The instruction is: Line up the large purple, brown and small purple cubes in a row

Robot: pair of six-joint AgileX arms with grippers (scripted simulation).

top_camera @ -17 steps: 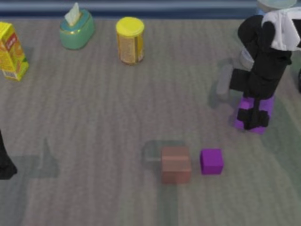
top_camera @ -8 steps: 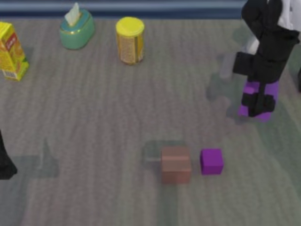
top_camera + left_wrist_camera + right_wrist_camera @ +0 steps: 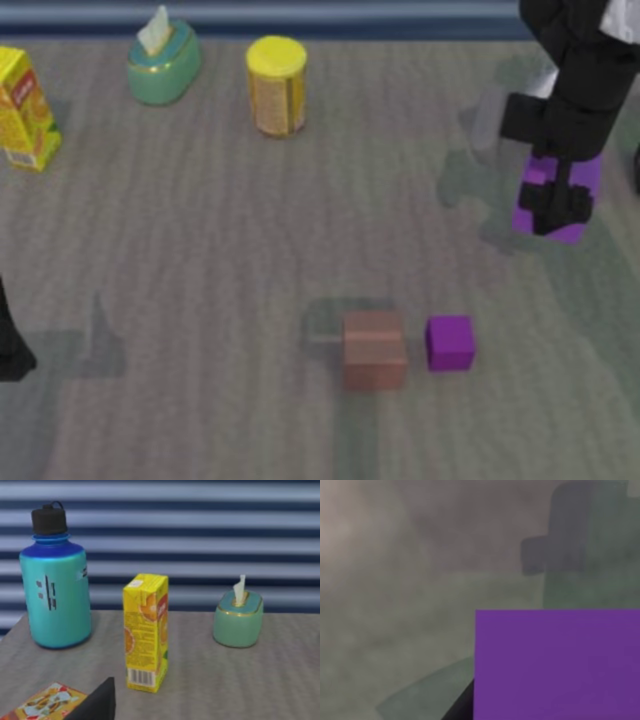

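My right gripper (image 3: 556, 205) hangs above the table at the right side, shut on the large purple cube (image 3: 570, 232), which fills much of the right wrist view (image 3: 557, 665) and is lifted off the surface. The brown cube (image 3: 374, 349) rests near the front middle of the table. Just to its right, with a small gap, sits the small purple cube (image 3: 450, 343). My left arm (image 3: 12, 352) stays parked at the left edge; one dark finger (image 3: 97, 704) shows in its wrist view.
Along the back stand a yellow juice carton (image 3: 25, 108), a green tissue box (image 3: 163, 62) and a yellow can (image 3: 277, 84). The left wrist view also shows a blue bottle (image 3: 56, 590) and a printed card (image 3: 42, 705).
My right gripper has risen and drifted toward the back right, carrying the large purple cube off the table. The brown and small purple cubes have not moved.
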